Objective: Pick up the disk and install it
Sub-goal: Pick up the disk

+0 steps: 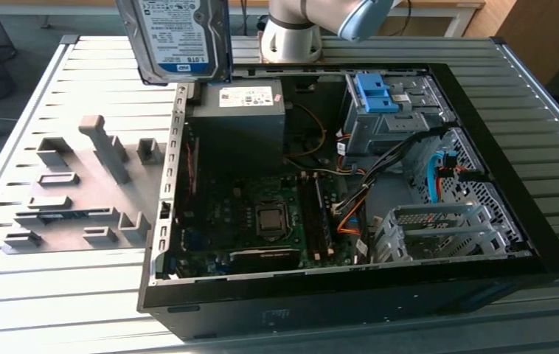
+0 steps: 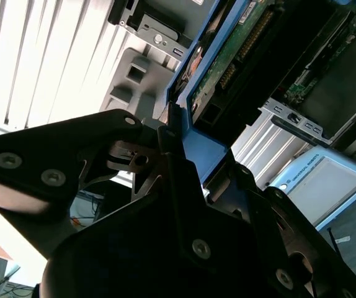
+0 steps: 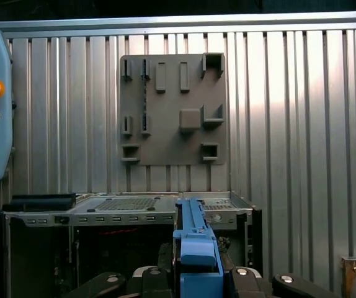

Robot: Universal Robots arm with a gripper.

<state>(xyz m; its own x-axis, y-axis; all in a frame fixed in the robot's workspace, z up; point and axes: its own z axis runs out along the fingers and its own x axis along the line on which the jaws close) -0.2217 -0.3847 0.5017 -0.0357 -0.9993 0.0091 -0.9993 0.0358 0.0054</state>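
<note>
The gripper [image 3: 195,256] is clamped on the disk [image 3: 196,239] by its blue frame. The second wrist view shows the disk's green circuit board. The exterior view shows its label, above the table [image 1: 545,147], at eleven o'clock from the open computer case [image 1: 358,302].
</note>
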